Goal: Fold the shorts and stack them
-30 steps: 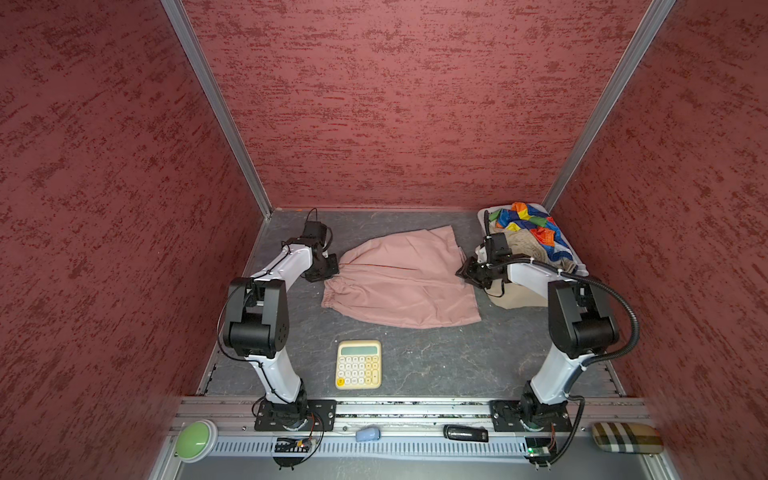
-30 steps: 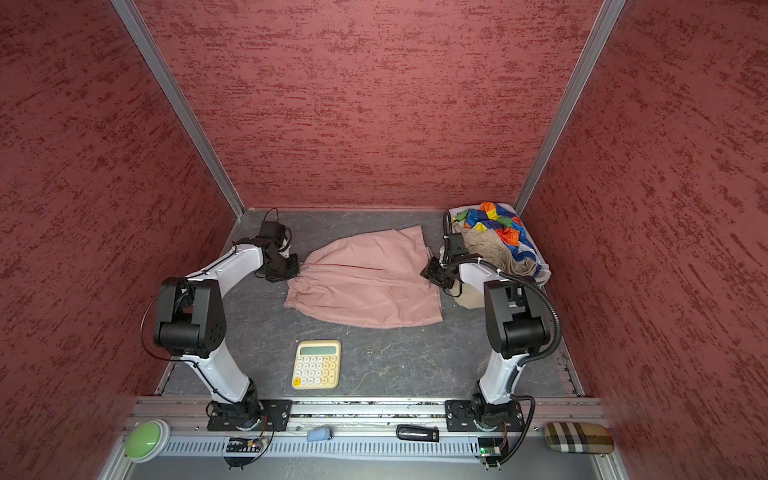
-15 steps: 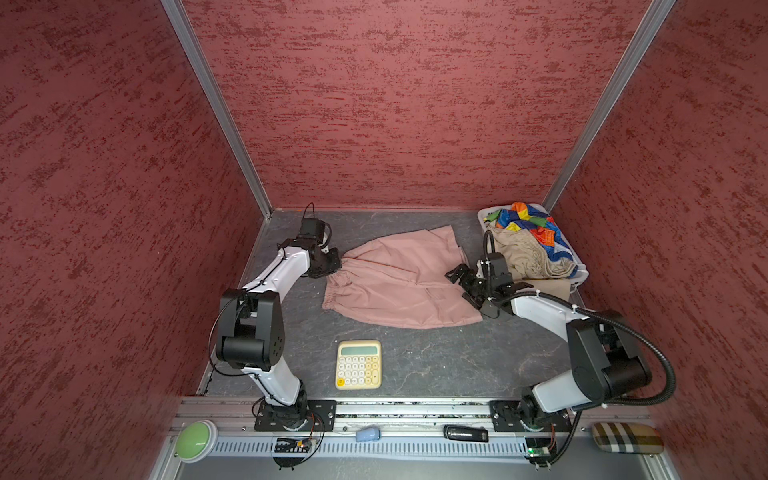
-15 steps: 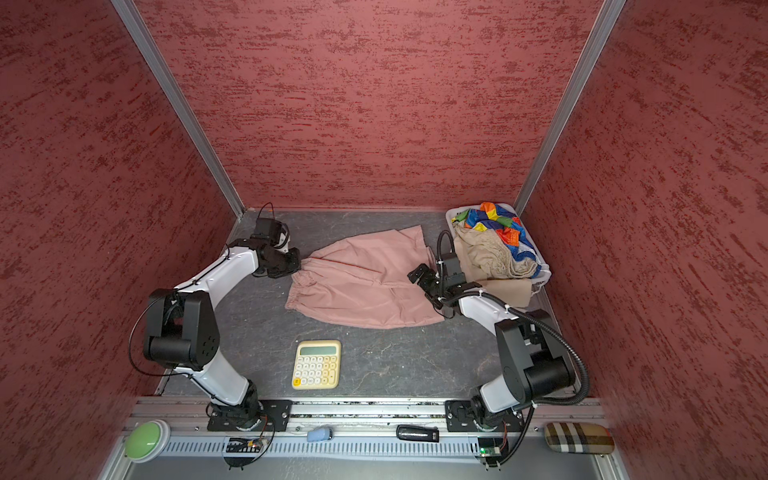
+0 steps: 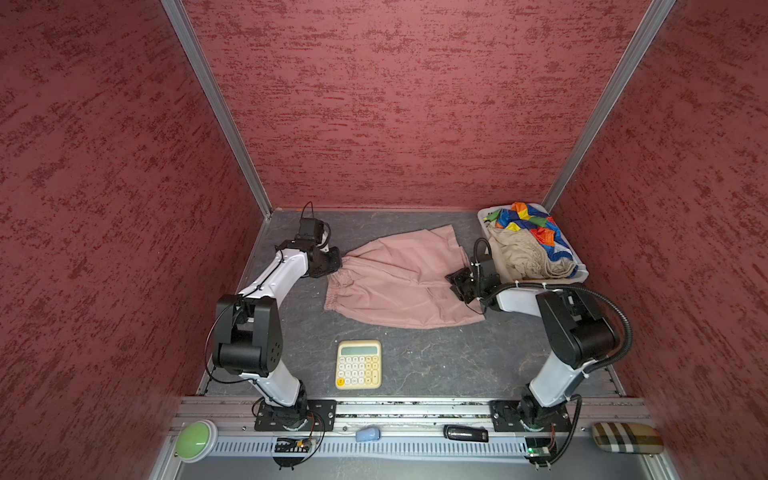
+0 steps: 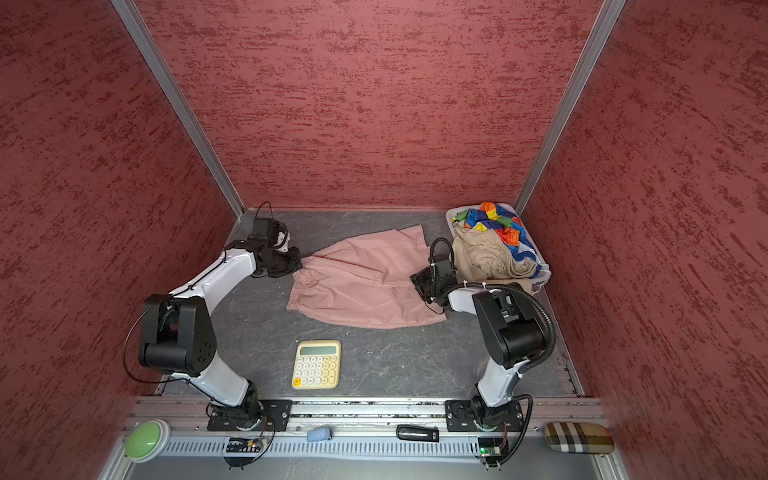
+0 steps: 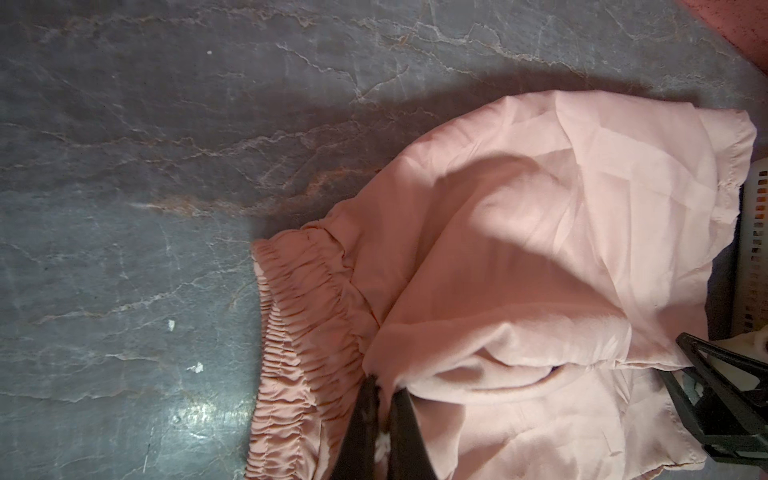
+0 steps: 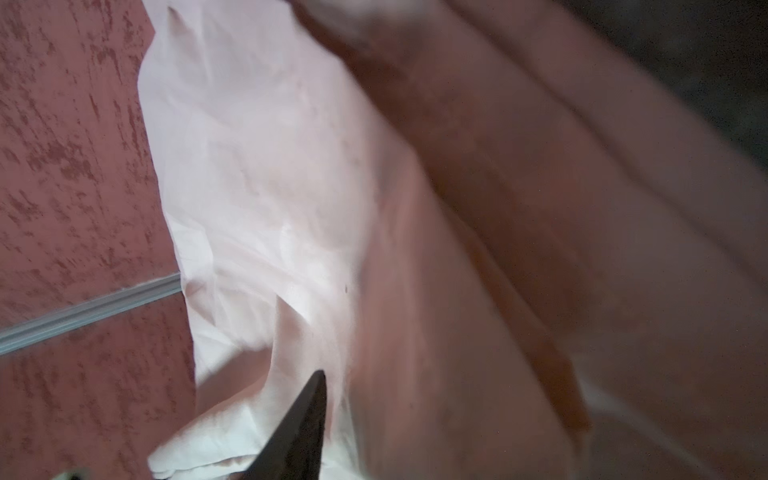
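The dusty pink shorts (image 5: pixel 399 286) (image 6: pixel 365 286) lie spread out mid-table, gathered waistband (image 7: pixel 303 311) toward the left. My left gripper (image 5: pixel 338 266) (image 6: pixel 300 264) (image 7: pixel 384 380) is shut on the far corner of that waistband. My right gripper (image 5: pixel 455 286) (image 6: pixel 419 284) sits on the shorts' right edge, between the two legs. In the right wrist view one dark finger (image 8: pixel 305 419) shows against the pink cloth (image 8: pixel 457 208), which hides the other finger. The beige shorts (image 5: pixel 519 257) and the rainbow shorts (image 5: pixel 528 220) are heaped in the white basket (image 5: pixel 482 216).
A yellow calculator (image 5: pixel 358 364) (image 6: pixel 316 364) lies near the table's front edge, in front of the pink shorts. The basket stands in the back right corner, just behind my right gripper. Red walls close in three sides. A green button (image 5: pixel 195 440) and small items sit on the front rail.
The right gripper has shifted slightly forward and left, from beside the basket onto the pink shorts' edge. The left gripper still holds the waistband corner, lifted a little.
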{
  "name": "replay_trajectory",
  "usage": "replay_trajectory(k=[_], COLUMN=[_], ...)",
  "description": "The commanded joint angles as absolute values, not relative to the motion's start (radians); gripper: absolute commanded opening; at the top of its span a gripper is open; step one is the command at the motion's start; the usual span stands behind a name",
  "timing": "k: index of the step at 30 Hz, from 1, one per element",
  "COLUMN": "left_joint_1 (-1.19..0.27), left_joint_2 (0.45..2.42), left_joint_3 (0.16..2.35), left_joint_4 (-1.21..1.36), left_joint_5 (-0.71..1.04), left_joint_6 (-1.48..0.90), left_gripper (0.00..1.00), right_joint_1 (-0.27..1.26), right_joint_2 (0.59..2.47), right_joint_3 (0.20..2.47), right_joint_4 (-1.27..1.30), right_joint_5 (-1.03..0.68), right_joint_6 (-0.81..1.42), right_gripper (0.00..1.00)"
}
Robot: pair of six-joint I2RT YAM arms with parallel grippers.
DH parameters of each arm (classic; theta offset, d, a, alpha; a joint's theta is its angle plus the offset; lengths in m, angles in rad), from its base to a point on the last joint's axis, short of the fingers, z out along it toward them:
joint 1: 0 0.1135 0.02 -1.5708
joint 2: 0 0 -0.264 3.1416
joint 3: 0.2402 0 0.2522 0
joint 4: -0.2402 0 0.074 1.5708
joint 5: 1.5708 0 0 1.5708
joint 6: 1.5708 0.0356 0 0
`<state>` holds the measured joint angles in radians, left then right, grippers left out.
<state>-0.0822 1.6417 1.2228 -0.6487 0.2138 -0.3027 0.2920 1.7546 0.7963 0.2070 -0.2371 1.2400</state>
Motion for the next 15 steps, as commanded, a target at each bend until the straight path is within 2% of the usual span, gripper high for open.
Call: replay_trajectory(k=[1, 3, 4, 8, 15], left_joint_1=[-0.076, -0.063, -0.055, -0.003, 0.042], left_joint_2=[1.609, 1.603, 1.6, 1.596, 1.646], left_joint_3=[1.211, 1.214, 1.222, 1.324, 1.64], left_joint_4=[-0.632, -0.621, -0.614, -0.583, -0.56], left_joint_5=[0.238, 0.241, 0.249, 0.29, 0.323], left_joint_6=[-0.307, -0.308, -0.309, -0.327, -0.316], left_gripper=[0.0, 0.0, 0.0, 0.0, 0.0], right_joint_1=[0.288, 0.281, 0.277, 0.246, 0.204], right_joint_2=[1.764, 1.769, 1.771, 1.752, 1.767], right_joint_3=[0.844, 0.902, 0.944, 1.209, 1.759], right_joint_4=[0.247, 0.208, 0.179, 0.001, -0.332], right_joint_5=[-0.191, -0.195, -0.2, -0.185, -0.162], right_joint_6=[1.244, 1.208, 1.185, 1.046, 0.785], right_gripper=[0.18, 0.04, 0.0, 0.0, 0.0])
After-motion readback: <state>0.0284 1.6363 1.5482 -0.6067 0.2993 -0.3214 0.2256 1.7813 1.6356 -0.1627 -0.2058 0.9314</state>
